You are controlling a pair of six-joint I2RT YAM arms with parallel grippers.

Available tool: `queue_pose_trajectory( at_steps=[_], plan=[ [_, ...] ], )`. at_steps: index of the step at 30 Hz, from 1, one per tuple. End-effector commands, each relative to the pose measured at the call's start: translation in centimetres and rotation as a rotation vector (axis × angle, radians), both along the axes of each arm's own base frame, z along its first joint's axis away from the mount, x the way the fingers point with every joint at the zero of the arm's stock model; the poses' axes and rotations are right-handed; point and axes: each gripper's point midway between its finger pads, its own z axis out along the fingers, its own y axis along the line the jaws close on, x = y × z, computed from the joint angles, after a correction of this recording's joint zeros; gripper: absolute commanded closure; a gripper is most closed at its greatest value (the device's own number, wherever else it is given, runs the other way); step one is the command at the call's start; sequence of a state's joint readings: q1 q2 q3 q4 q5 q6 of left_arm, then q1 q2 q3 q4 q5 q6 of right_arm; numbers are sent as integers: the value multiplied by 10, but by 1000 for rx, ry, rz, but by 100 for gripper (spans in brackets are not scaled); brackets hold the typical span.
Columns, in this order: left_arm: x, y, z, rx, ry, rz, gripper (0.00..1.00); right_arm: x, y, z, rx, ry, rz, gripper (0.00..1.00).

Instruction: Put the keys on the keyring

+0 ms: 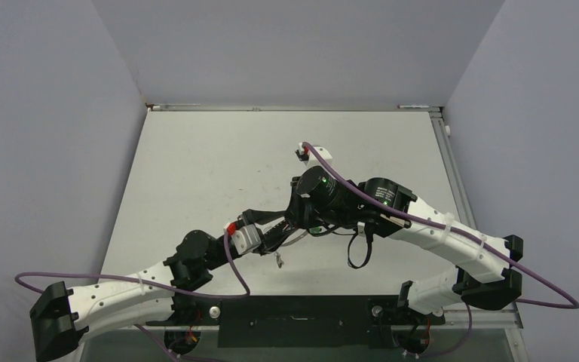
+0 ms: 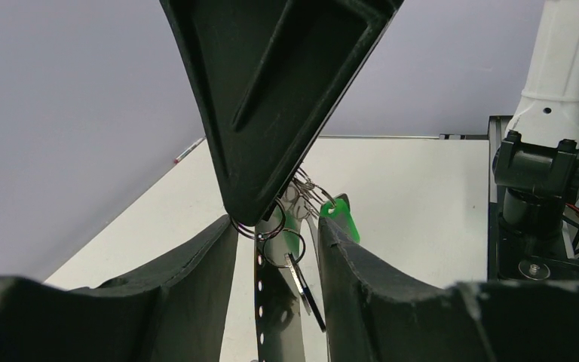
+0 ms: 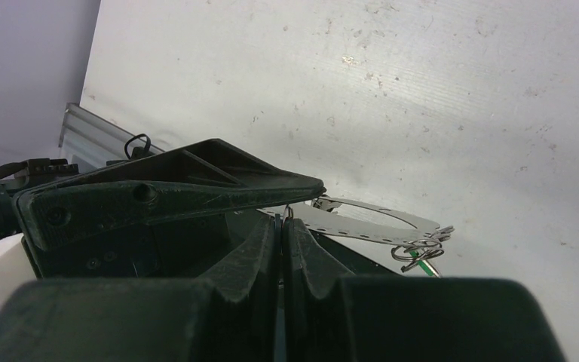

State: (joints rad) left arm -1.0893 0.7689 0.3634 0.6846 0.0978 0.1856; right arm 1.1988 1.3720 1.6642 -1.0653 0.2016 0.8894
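Though the top view hides both grips beneath the wrists, the left wrist view shows the keyring point(image 2: 270, 234), a dark key point(image 2: 306, 291) and a green tag point(image 2: 342, 219) hanging between the left fingers point(image 2: 196, 286). These stand narrowly apart, and whether they touch the keyring is unclear. The right fingers point(image 3: 258, 255) are pressed together above the table point(image 1: 196, 166).

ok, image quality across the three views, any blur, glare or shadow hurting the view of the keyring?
Left wrist: left gripper's fingers dark and blurred up close; keyring and green tag fairly sharp. Right wrist: right gripper's fingers blurred, table scuffs crisp, perforated metal band bright without glare. Top external: even soft light, no glare; keyring hard to pick out there.
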Motion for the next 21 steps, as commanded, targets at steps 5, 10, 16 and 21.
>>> queue_pose_trajectory(
  at_steps=[5, 10, 16, 21],
  plan=[
    [-1, 4, 19, -59, -35, 6, 61, 4, 6, 18, 47, -35, -3, 95],
    [1, 8, 21, -68, -41, 23, 73, 4, 8, 17, 45, -35, 0, 95],
    [0, 10, 20, -63, -53, 26, 89, 4, 9, 18, 48, -35, 3, 95],
    [-1, 11, 21, -64, -62, 24, 100, 5, 9, 18, 46, -38, 4, 95]
  ],
)
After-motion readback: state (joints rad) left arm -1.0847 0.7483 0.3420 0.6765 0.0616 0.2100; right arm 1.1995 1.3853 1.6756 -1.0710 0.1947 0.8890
